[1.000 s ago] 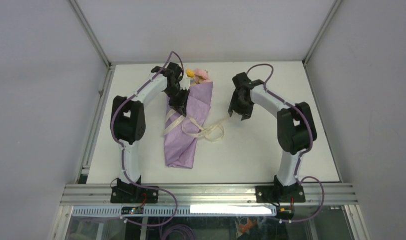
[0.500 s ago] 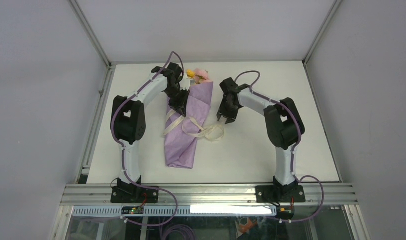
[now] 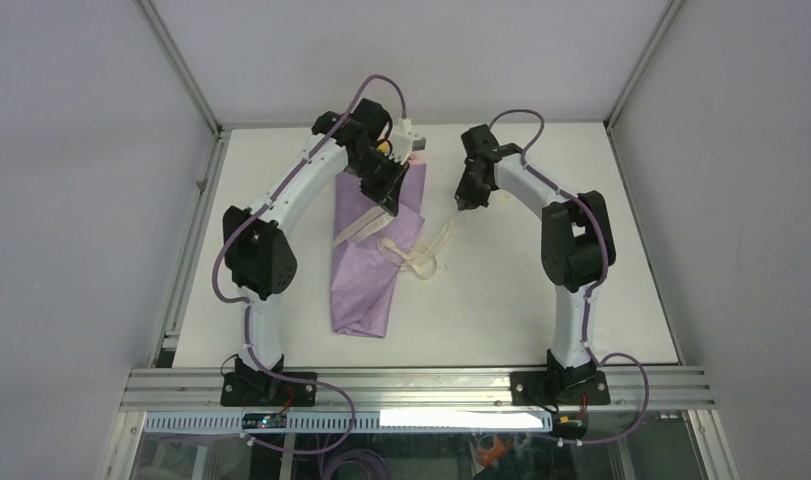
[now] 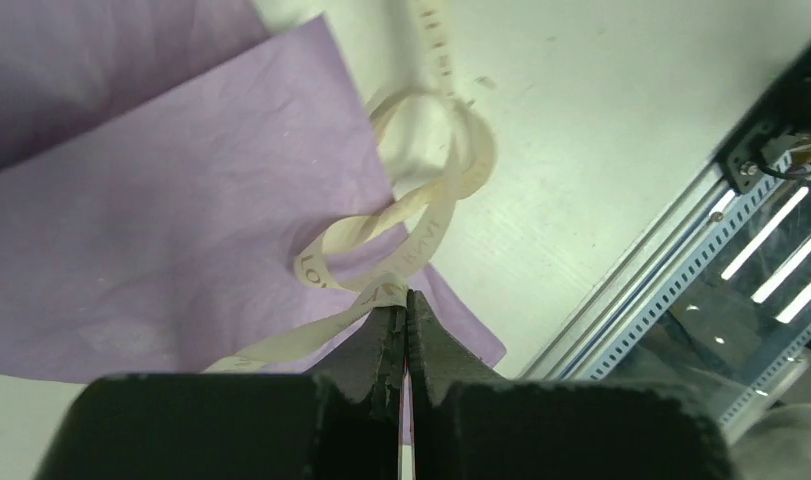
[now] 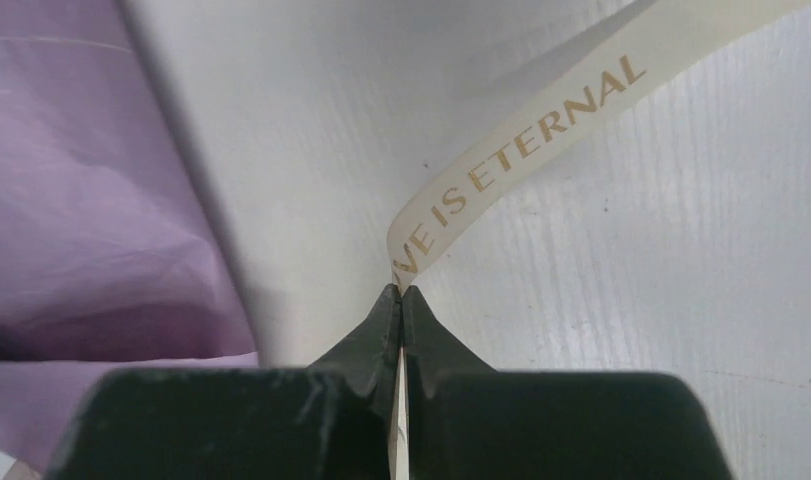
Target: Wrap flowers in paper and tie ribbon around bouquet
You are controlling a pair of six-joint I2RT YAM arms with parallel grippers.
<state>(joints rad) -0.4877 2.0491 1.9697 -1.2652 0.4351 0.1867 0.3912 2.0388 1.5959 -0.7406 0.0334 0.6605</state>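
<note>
Your left gripper is clamped shut on the ribbon. It pinches one strand just where that strand leaves a loose loop lying over the edge of the lilac paper. Your right gripper is closed as well, with another stretch of the ribbon nipped between its tips. Gold lettering reading "VE IS ETERNAL" runs along the strip away from the gripper.

From overhead, the bouquet lies lengthwise on the white counter between your two arms, one end toward the arm bases and the other toward the far edge. The left gripper hangs over the far part of the wrap, and its wrist covers that end, so you can hardly make out the flowers. The right gripper sits off the paper's right side, above bare counter and apart from the wrap. Between the two grippers the ribbon sags into a loose loop resting partly on the paper and partly on the counter. One strand crosses the wrap toward its left edge.
</note>
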